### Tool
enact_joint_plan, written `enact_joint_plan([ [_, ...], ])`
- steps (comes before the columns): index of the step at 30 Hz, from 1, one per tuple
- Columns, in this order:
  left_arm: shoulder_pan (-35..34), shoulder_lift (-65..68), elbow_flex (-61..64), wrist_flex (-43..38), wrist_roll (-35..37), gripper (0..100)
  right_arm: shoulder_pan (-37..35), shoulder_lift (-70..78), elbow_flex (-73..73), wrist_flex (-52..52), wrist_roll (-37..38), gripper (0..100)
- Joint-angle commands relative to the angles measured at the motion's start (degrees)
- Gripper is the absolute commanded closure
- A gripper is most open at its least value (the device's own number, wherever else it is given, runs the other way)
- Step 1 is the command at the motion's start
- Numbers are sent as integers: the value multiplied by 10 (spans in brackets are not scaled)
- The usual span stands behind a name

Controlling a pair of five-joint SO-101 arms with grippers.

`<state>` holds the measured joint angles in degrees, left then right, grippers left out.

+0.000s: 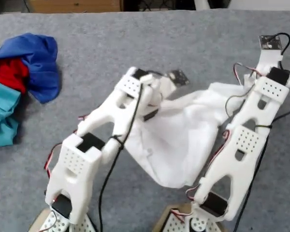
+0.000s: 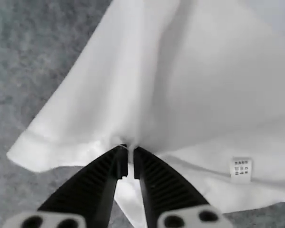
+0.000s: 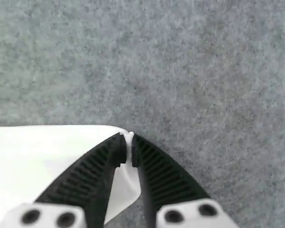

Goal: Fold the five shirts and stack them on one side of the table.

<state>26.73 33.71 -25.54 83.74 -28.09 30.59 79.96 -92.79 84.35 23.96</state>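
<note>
The left gripper (image 2: 127,159) was clamped narrowly on the hem of the white shirt (image 2: 190,85), and the right gripper (image 3: 127,147) pinched one of its corners. The shirt stretched crosswise between them over the grey table (image 1: 135,38). A heap of coloured shirts (image 1: 19,77) lay well apart, nearer the left arm.

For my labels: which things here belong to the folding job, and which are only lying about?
Job: white shirt; blue shirt; red shirt; teal shirt; left gripper; right gripper.
Not job: grey table; wooden furniture behind it.
</note>
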Motion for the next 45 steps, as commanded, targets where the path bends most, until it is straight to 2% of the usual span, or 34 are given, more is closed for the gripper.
enact_joint_plan([
  [1,-22,-40,-73,30,39,972,-12,-11,-29,-6,2,985],
  [4,-31,-45,-108,60,59,972,-20,-25,-31,5,1,985],
  [8,-32,-71,-158,114,60,972,-32,-52,-29,45,-3,985],
  [13,-29,-98,-182,168,60,972,-39,-47,-29,47,-1,985],
  [23,-29,-256,-74,171,43,972,-37,-46,-29,40,3,985],
  [33,-47,-276,-56,170,42,972,-41,-61,-31,48,3,985],
  [39,-60,-277,-138,171,72,972,-78,-223,-30,152,3,985],
  [45,-105,-289,-252,171,135,972,-111,-455,-29,158,-7,985],
])
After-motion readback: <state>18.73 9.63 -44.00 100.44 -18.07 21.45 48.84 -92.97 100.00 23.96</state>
